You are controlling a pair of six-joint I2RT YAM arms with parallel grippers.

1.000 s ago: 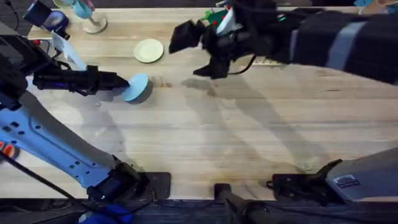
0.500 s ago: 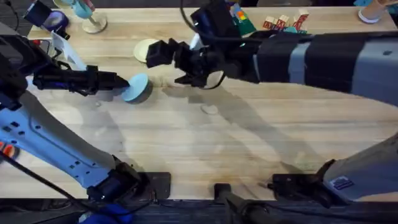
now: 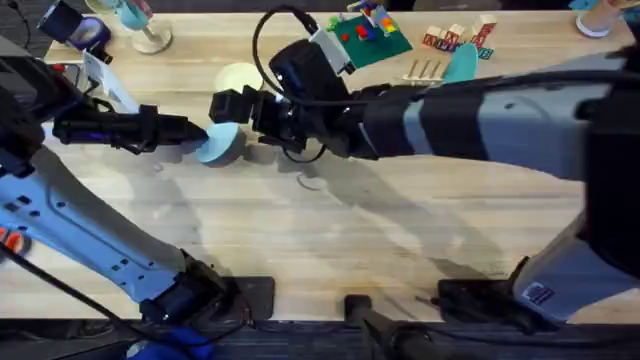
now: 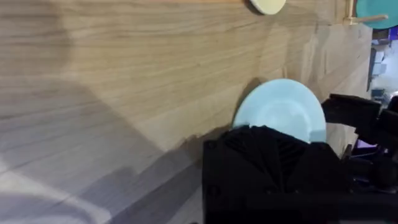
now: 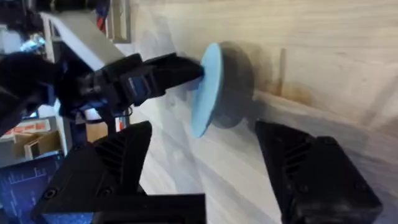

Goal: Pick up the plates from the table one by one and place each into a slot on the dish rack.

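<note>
The light blue plate [image 3: 219,141] is held tilted on edge above the surface [image 3: 330,240] by the left gripper [image 3: 200,131], whose jaws are closed on the plate's rim; in the left wrist view the plate [image 4: 280,111] stands just beyond the black fingers. The right gripper [image 3: 235,106] is brought across the middle, just beside the plate, and in its own wrist view the jaws are seen wide open with the plate [image 5: 206,87] edge-on in line with the gap between them. The step in hand is judged to be a handover of the first plate from left arm to right.

A cream plate [image 3: 237,76] lies flat on the surface behind the right gripper. A teal plate [image 3: 463,63] is seen at the far side, by what appears to be the wooden rack [image 3: 424,69], well apart from the held plate.

For the next move, the right jaws would need to be eased over the free rim and closed before the left jaws are released. The plate would then be carried to the far rack and lowered upright between pegs.
</note>
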